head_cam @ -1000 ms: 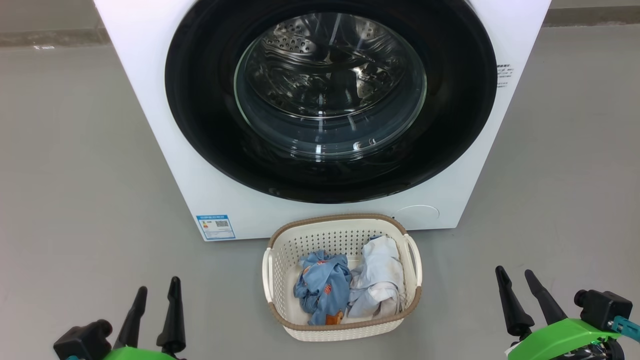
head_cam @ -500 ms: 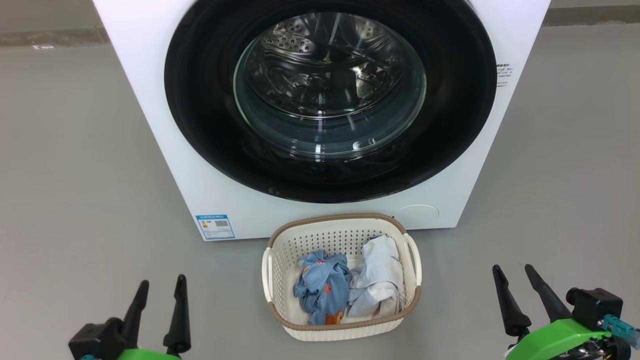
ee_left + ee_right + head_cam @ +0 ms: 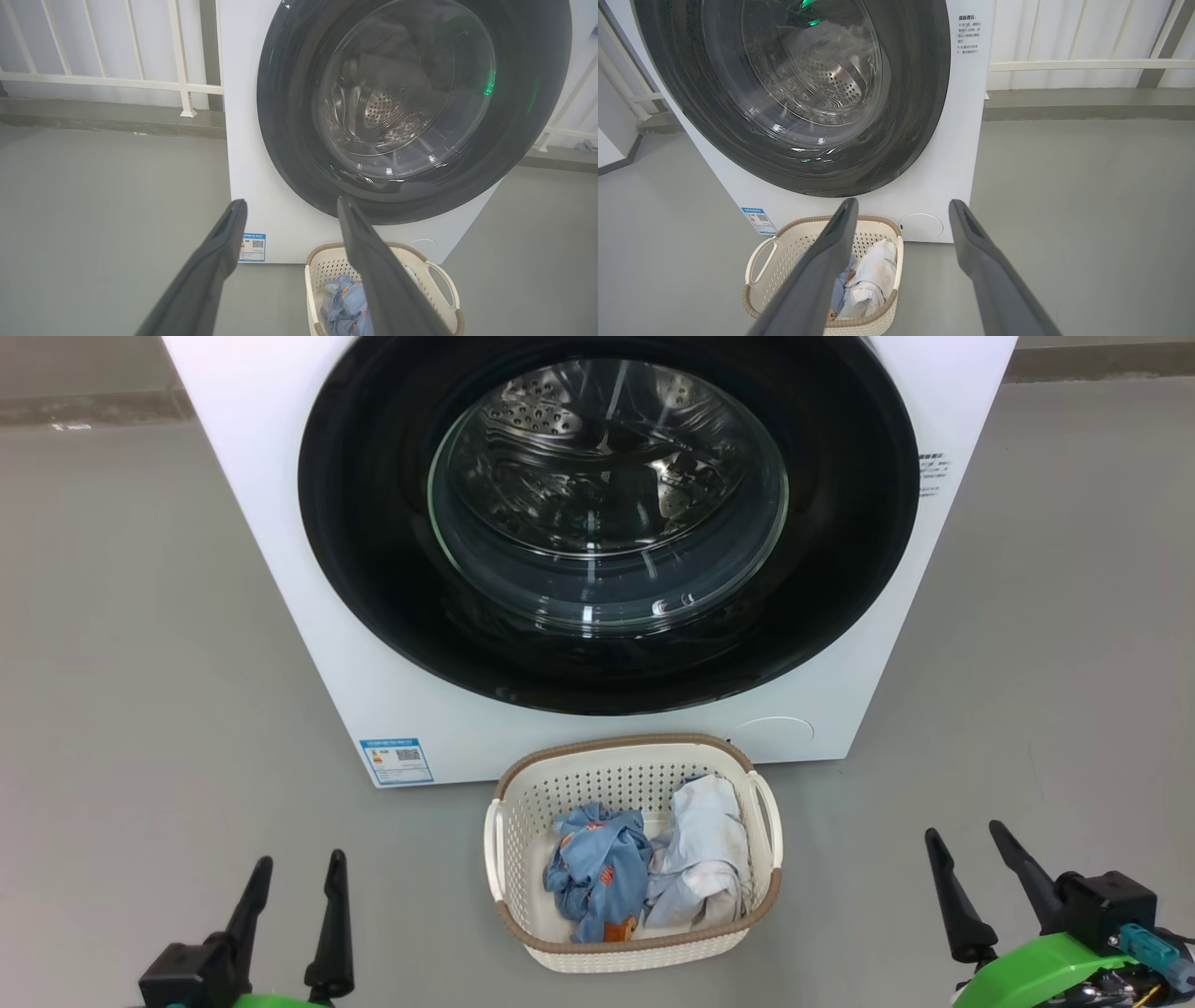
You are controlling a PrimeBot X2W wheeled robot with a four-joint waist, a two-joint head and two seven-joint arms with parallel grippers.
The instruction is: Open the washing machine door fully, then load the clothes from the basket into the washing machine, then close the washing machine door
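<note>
Both jaws stood spread and empty, left gripper (image 3: 300,859) and right gripper (image 3: 964,831) flanking the basket (image 3: 635,947) that held the clothes (image 3: 644,877). Beyond them the washing machine door (image 3: 373,569) was shut, so opening it probably came first.

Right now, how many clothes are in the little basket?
2. The blue garment lies in the left half of the basket, and the white garment lies in the right half, touching it. A smaller piece could be hidden underneath them.

White washing machine (image 3: 448,737), black door rim (image 3: 373,523) — cream perforated basket (image 3: 597,789), blue orange-printed garment (image 3: 597,868).
</note>
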